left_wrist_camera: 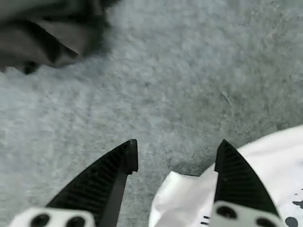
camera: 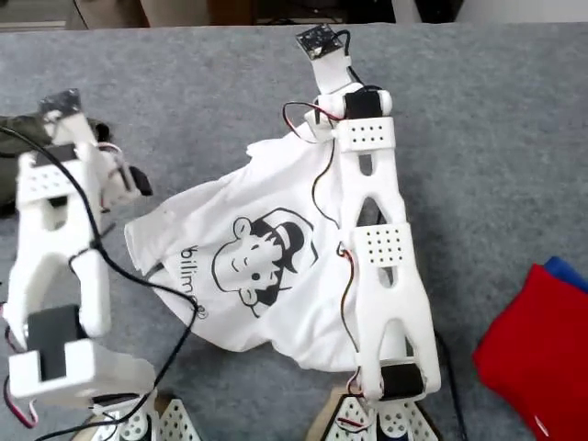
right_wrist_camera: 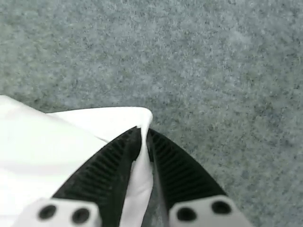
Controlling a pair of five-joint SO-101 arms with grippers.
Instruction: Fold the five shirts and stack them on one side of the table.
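**Q:** What lies closest to the near edge of the desk?

**A:** At the near right corner, a red shirt sits bunched against the right edge. A blue shirt peeks out from its far side, touching it. Both are well apart from the arms' work.

**Q:** And the shirt being handled?

**A:** A white shirt with a cartoon face printed on it is spread, rumpled, across the middle of the desk, print up. Its lower part reaches toward the near edge, between the two arm bases. The right arm stretches over its right side.

**Q:** Where is the left gripper?

**A:** On the left side of the desk, hanging over bare gray surface. Its jaws stand wide apart with nothing between them. One black finger is just over the white shirt's edge; the other is over the gray surface beside it.

**Q:** The right gripper?

**A:** Farther out, at the white shirt's far edge. Its jaws are pinched together on a fold of the white cloth, which runs down between the ribbed fingers. A corner of the shirt pokes out just past the tips, with gray desk beyond.

**Q:** Anything else out there?

**A:** A dark shirt lies crumpled at the left edge, beyond the left gripper and apart from the white one.
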